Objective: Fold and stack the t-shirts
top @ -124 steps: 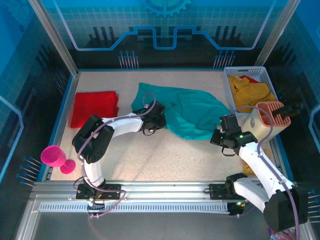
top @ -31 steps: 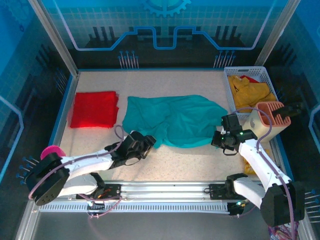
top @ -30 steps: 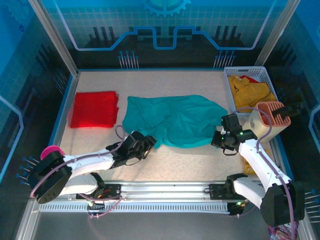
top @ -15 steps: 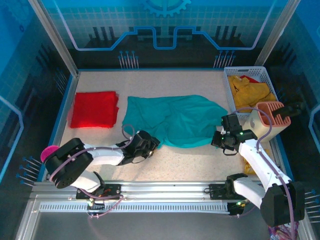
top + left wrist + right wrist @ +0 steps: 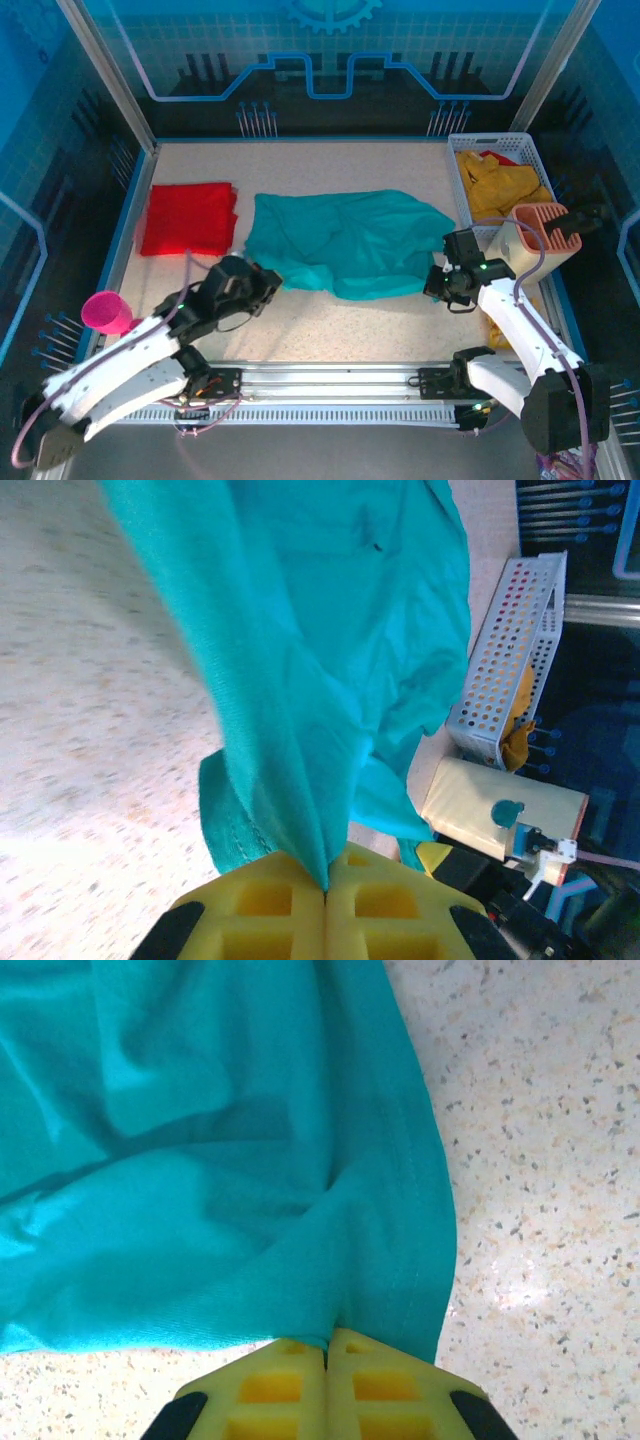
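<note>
On the table (image 5: 360, 325) the teal shirt (image 5: 340, 240) lies stretched nine-to-three. My left gripper (image 5: 325, 892) pinches its seven-o'clock corner and my right gripper (image 5: 325, 1345) clamps its four-o'clock hem.

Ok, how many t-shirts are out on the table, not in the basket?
2: a folded bright red t-shirt at left, a teal t-shirt spread mid-table. Mustard-yellow cloth in the white plastic basket may hide more.

Robotics lab test cell: a speckled table (image 5: 340, 325) is fenced by aluminium framing (image 5: 105, 70) and blue see-through panels (image 5: 200, 40) printed with a gear and circuit lines. A white left arm (image 5: 120, 365) and right arm (image 5: 515, 320) are bolted to a metal rail (image 5: 330, 378).
</note>
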You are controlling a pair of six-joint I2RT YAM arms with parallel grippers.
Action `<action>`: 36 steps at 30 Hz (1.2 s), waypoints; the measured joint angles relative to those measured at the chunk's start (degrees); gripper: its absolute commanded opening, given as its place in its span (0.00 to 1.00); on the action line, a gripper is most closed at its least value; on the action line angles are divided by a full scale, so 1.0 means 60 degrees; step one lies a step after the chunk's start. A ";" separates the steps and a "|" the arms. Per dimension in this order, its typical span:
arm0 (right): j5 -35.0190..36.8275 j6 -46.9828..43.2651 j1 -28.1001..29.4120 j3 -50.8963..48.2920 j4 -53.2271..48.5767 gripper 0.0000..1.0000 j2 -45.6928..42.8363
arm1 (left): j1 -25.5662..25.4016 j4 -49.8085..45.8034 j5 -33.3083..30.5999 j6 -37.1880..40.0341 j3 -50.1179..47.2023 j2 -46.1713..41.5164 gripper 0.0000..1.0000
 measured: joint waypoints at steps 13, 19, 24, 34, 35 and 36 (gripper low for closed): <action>0.1104 0.1359 0.0903 0.0233 -0.1617 0.27 0.0280 | 0.0219 -0.5661 0.0120 -0.0477 -0.0696 -0.3115 0.09; 0.1719 0.1639 0.1592 0.0452 -0.1967 0.83 0.1133 | 0.0222 -0.5756 0.0076 -0.0605 -0.0903 -0.3570 0.50; 0.1840 0.1359 0.1803 0.0812 -0.1953 1.00 0.1257 | 0.0237 -0.5745 0.0095 -0.0270 -0.0863 -0.3147 0.61; 0.0630 0.0200 0.1548 0.1392 -0.0390 0.98 0.0310 | 0.1355 -0.2492 0.0914 0.2138 0.1042 0.2259 0.37; 0.0503 0.0131 0.1526 0.1453 -0.0270 0.98 0.0379 | 0.1446 -0.2167 0.1031 0.2415 0.1322 0.2892 0.36; 0.0412 0.0066 0.1512 0.1519 -0.0149 0.98 0.0452 | 0.1512 -0.1840 0.1107 0.2670 0.1588 0.3450 0.35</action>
